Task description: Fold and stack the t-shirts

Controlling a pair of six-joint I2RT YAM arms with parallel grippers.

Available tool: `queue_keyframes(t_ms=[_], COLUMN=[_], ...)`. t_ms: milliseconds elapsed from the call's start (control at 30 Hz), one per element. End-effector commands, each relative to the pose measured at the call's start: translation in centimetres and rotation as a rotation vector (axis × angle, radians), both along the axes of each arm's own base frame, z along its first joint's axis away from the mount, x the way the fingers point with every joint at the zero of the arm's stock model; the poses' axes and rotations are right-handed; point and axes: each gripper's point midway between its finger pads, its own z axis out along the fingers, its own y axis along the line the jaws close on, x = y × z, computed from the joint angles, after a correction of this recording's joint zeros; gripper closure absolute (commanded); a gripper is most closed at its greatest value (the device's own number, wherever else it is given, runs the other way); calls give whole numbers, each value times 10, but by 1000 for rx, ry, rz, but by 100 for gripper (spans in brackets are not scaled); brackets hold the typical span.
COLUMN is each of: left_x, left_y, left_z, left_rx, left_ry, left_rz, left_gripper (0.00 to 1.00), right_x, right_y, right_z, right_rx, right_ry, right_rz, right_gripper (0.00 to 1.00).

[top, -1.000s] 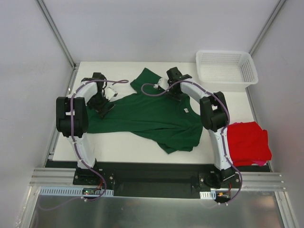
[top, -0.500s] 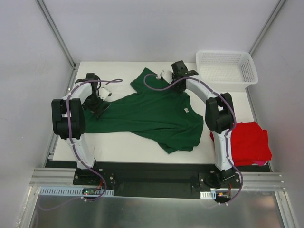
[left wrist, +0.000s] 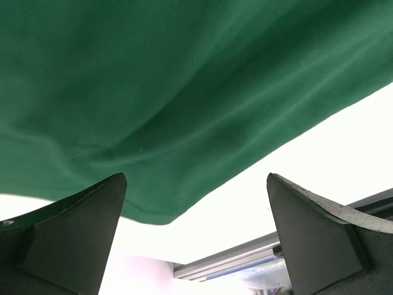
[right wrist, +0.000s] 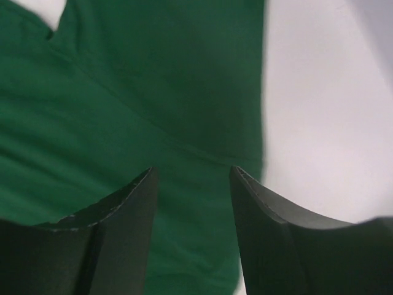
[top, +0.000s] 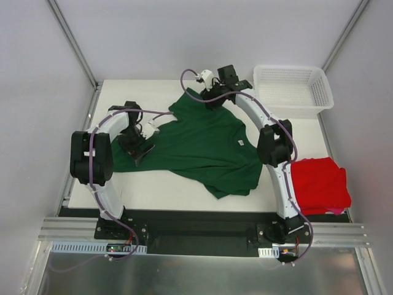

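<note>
Over the spread dark green t-shirt mid-table, the right gripper has pushed out to the far sleeve, jaws half apart, and the left gripper, wide, has slid in above the hem; a fold looks close. White walls, white table; red t-shirt at its right edge, mesh basket behind.

A white bench stands between plain pale walls, with thin silver bars going up at its far corners, a black strip along its near edge and a shiny metal sheet in front, all in soft even light.
</note>
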Motion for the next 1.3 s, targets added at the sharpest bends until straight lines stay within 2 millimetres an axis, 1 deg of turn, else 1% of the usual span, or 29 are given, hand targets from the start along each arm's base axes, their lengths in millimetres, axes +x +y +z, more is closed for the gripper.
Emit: queue_keyframes(t_ms=[0, 67, 100, 200, 267, 300, 333, 400, 433, 500, 567, 633, 667, 700, 867, 900, 1033, 1067, 1133, 1167, 1200, 1233, 1267], left_x=[-2, 0, 0, -6, -9, -13, -17, -25, -27, -36, -43, -53, -55, -59, -65, -66, -72, -71, -58, -52, -32, -21, -9], left_y=[-8, -11, -12, -18, -23, -25, -27, -30, -30, -28, -28, -26, -26, -26, -23, -22, -15, -14, -15, -20, -25, -30, -37], left_z=[-9, -11, -12, -16, -17, -19, -20, -22, -22, -23, -24, -28, -28, -29, -27, -26, -19, -17, -8, -1, 19, 29, 40], left_rx=[-32, -33, -31, -30, -31, -33, -37, -41, -42, -42, -44, -42, -43, -44, -36, -35, -11, -6, -8, -29, -45, -64, -95], left_ry=[87, 96, 97, 115, 123, 134, 142, 160, 165, 179, 195, 221, 227, 233, 239, 233, 221, 211, 171, 157, 102, 62, 27], left_rz=[-7, 3, 9, -8, -20, -18, -23, -29, -30, -34, -45, -50, -53, -56, -62, -72, -110, -115, -113, -107, -95, -88, -81], left_gripper=[1, 1, 1, 1, 1, 1, 1, 1, 1, 0, 1, 1, 1, 1, 1, 1, 1, 1, 1, 1, 1, 1, 1], right_x=[-43, -51, -56, -63, -61, -64, -61, -67, -68, -66, -62, -51, -47, -43, -38, -36, -34, -36, -35, -37, -42, -41, -50], right_y=[22, 22, 19, 13, 11, 8, 9, 4, 2, -7, -12, -15, -21, -21, -28, -29, -29, -27, -26, -24, -27, -32, -40], right_z=[-37, -46, -56, -71, -74, -81, -77, -82, -89, -93, -94, -92, -96, -92, -97, -94, -97, -96, -83, -75, -65, -42, -31], right_rx=[106, 117, 105, 78, 61, 42, 39, 10, -8, -49, -50, -52, -71, -69, -95, -96, -118, -124, -130, -145, -171, -201, -222], right_ry=[280, 339, 369, 410, 404, 425, 416, 452, 462, 452, 448, 410, 409, 399, 385, 375, 363, 359, 327, 307, 294, 234, 243], right_rz=[22, 9, 2, -3, -13, -11, -7, -7, 4, -18, -48, -84, -126, -134, -193, -200, -213, -206, -182, -163, -142, -123, -122], right_gripper=[47, 47, 46, 47, 47, 46, 46, 46, 46, 46, 46, 46, 46, 46, 45, 45, 45, 45, 45, 45, 45, 45, 45])
